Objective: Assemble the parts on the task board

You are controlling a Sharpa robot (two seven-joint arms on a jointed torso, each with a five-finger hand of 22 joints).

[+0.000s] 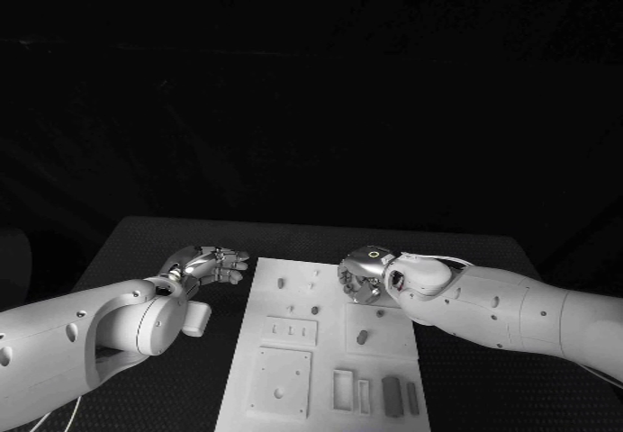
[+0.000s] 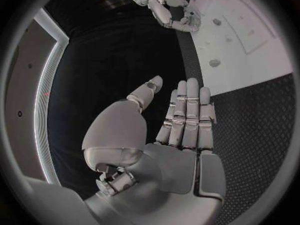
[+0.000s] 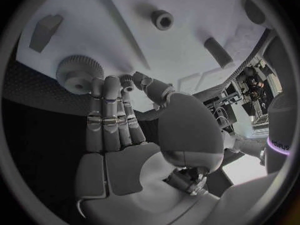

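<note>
The white task board [image 1: 325, 360] lies in the middle of the black table. My right hand [image 1: 366, 274] hovers over the board's far right corner. Its fingers [image 3: 106, 110] stretch toward a round toothed gear [image 3: 77, 73], their tips at its rim, the thumb [image 3: 156, 90] apart beside them; nothing is plainly gripped. A wedge piece [image 3: 46, 30], a short holed cylinder [image 3: 162, 19] and a peg [image 3: 215, 50] lie on the board [image 3: 119, 30] beyond. My left hand [image 1: 208, 265] is off the board's far left edge, fingers [image 2: 187, 115] straight and empty.
Small pegs [image 1: 282, 283] stand on the board's far half, another [image 1: 362, 337] near its middle. Rectangular recesses [image 1: 282, 373] and narrow blocks [image 1: 392, 396] fill the near half. In the left wrist view my right hand [image 2: 172, 10] curls over the board [image 2: 250, 35].
</note>
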